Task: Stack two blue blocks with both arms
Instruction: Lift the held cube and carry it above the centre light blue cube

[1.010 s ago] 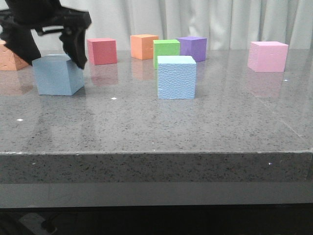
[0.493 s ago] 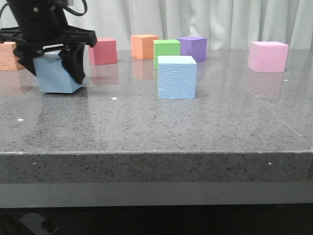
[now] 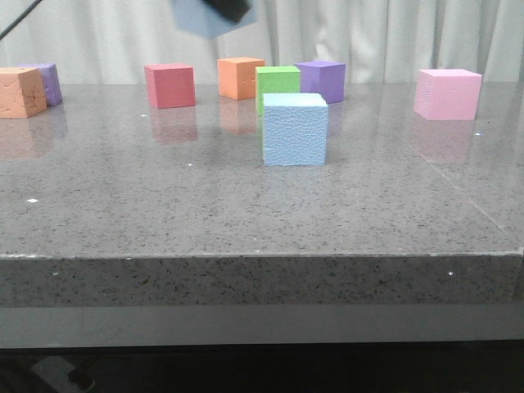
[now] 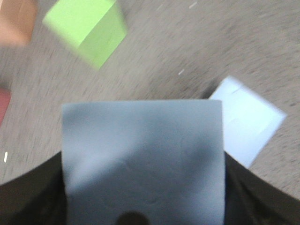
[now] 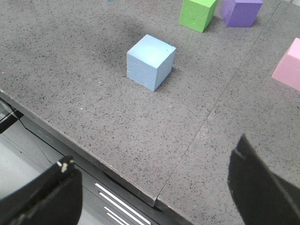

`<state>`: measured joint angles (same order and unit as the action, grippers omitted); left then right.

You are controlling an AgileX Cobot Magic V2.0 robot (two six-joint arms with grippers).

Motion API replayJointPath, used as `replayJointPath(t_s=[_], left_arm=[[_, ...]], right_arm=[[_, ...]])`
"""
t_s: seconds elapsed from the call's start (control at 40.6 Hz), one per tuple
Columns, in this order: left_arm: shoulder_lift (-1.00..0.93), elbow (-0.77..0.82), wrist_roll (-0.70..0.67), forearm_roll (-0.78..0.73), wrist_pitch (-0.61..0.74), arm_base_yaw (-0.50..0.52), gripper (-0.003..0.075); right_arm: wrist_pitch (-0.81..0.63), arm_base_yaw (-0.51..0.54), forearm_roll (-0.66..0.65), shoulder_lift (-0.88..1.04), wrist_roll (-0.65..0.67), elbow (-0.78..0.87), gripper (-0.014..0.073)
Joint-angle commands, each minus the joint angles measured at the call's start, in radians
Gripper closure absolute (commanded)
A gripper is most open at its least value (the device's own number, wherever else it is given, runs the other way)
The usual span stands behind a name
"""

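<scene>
I hold one blue block (image 4: 143, 159) high in my left hand (image 3: 214, 10), clamped between its fingers, so it can travel above the other cubes toward the second blue block (image 3: 295, 128) resting mid-surface (image 3: 246, 205). My right hand (image 5: 154, 197) hangs wide apart, empty, near the surface edge.

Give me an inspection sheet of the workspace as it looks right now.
Surface: grey speckled stone table, with a seam on its right part.
Job's things: one blue block resting on the table; the other blue block held high in the air.
Clutter: red, orange, green, purple and pink cubes at the back; another orange cube and purple cube far left.
Hands: left hand shut on the lifted block; right hand open, over the table's near edge.
Cables: thin dark line, top left.
Surroundings: pale curtain behind.
</scene>
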<state>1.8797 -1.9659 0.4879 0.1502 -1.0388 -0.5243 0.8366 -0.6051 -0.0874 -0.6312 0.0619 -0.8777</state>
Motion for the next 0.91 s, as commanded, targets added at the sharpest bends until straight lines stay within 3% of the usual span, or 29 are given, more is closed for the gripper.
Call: replayJointPath(t_s=[0.0, 0.345, 0.739, 0.887], left_arm=[[-0.01, -0.082, 0.061, 0.019, 0.022, -0.055, 0.0405], [0.061, -0.134, 0.458, 0.019, -0.054, -0.154, 0.0405], [0.081, -0.134, 0.515, 0.017, -0.088, -0.156, 0.04], [0.081, -0.134, 0.515, 0.017, -0.088, -0.156, 0.0336]], right_arm=[[-0.074, 0.007, -0.009, 0.002, -0.011, -0.023, -0.0042], [-0.074, 0.007, -0.009, 0.002, -0.011, -0.023, -0.0042], [-0.074, 0.007, -0.009, 0.002, -0.011, -0.023, -0.0042], [-0.074, 0.007, -0.009, 0.002, -0.011, -0.023, -0.0042]])
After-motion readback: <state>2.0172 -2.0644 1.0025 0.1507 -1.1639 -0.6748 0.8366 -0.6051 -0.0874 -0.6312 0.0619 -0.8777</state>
